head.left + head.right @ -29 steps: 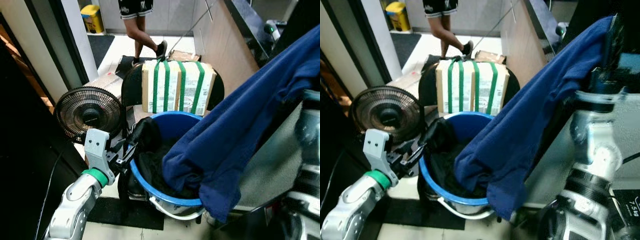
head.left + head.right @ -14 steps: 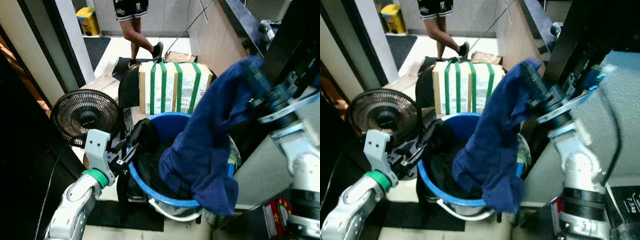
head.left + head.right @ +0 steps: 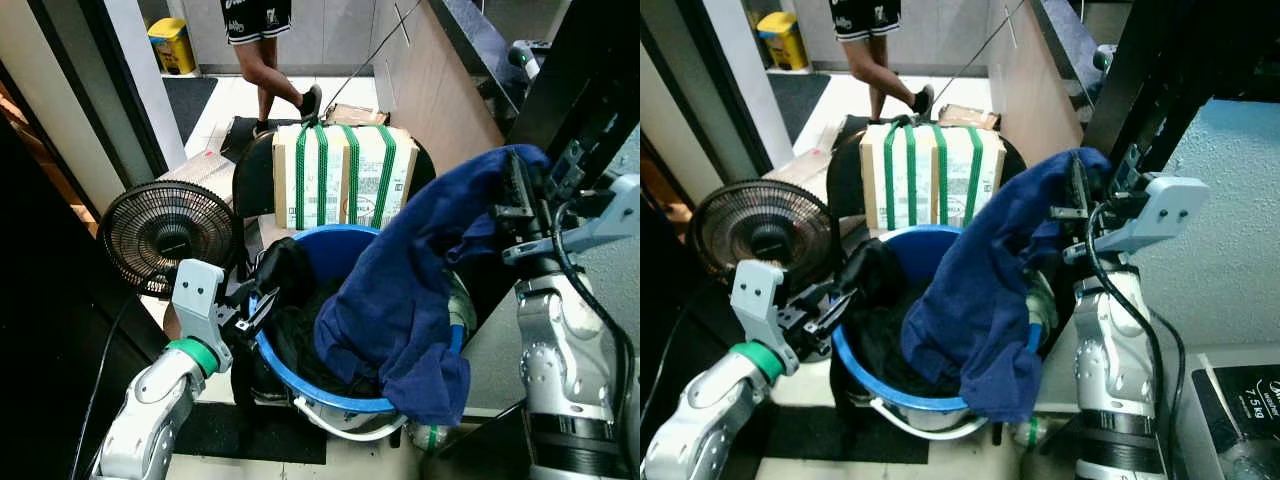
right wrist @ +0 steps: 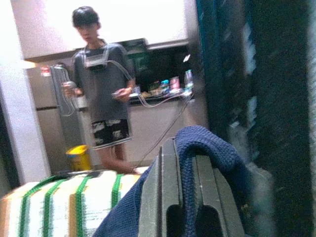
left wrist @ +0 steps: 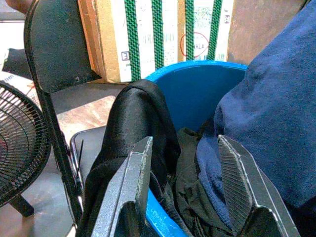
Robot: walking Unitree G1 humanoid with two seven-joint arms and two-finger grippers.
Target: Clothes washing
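A blue plastic basin (image 3: pixel 345 258) of laundry stands on a black chair in front of me. A dark blue garment (image 3: pixel 410 290) hangs from my right gripper (image 3: pixel 520 205), which is shut on its top fold at the basin's right side; the cloth drapes down over the rim. In the right wrist view the blue cloth (image 4: pixel 197 143) is pinched between the fingers (image 4: pixel 165 197). My left gripper (image 3: pixel 255 305) stands open at the basin's left rim, beside a black garment (image 5: pixel 133 123) draped over the edge. More dark clothes (image 3: pixel 300 335) lie inside the basin.
A black floor fan (image 3: pixel 170 225) stands left of the basin. A cardboard box with green straps (image 3: pixel 340 175) sits behind it. A person (image 3: pixel 265 45) stands further back near a yellow bin (image 3: pixel 172 35). A wooden panel (image 3: pixel 430 90) and a dark frame rise on the right.
My right arm has come down and in toward the basin's right side, carrying the blue garment lower. The camera has shifted slightly. The left gripper has stayed at the rim.
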